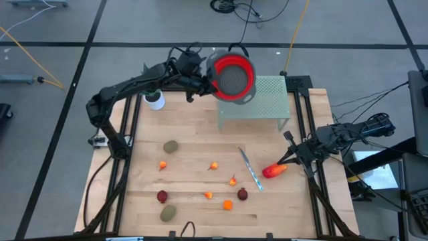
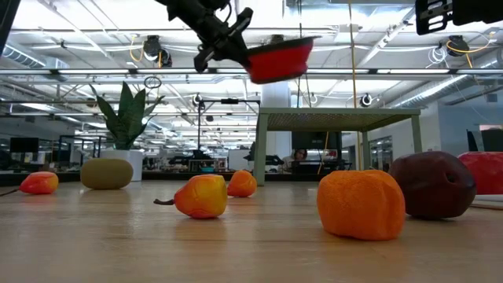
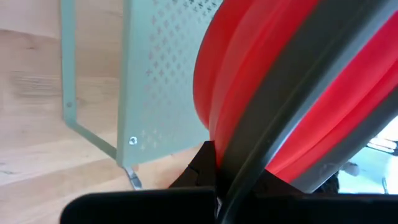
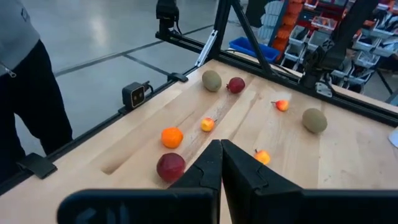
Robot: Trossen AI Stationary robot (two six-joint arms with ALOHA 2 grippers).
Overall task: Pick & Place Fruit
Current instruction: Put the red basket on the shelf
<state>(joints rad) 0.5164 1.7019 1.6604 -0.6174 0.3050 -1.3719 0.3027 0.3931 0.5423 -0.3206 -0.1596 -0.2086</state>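
Note:
My left gripper [image 1: 204,79] is shut on the round red bowl [image 1: 233,76] with a grey rim and holds it in the air over the far end of the green perforated stand [image 1: 257,102]. The fruit lies scattered on the wooden table: two olive ovals [image 1: 171,146] [image 1: 168,212], two dark red balls [image 1: 162,196] [image 1: 242,194], several tiny orange pieces [image 1: 214,165], and an elongated red-orange piece [image 1: 274,171] at the right. My right gripper [image 1: 287,159] hangs shut above the table's right side, beside that red-orange piece, and touches nothing. My left gripper pinches the bowl's grey rim [image 3: 249,155] between its two fingers, on the bowl's left side. The fingers come slanting down from the table's left. The bowl hangs lifted clear, high above the stand, tilted with its opening mostly up [image 2: 279,56].
A slim knife [image 1: 251,169] lies between the fruit and the red-orange piece. A white pot with a plant [image 1: 155,100] stands at the far left. Dark frame rails [image 1: 124,144] run along both table sides. A person [image 4: 25,81] stands beyond the table's near edge.

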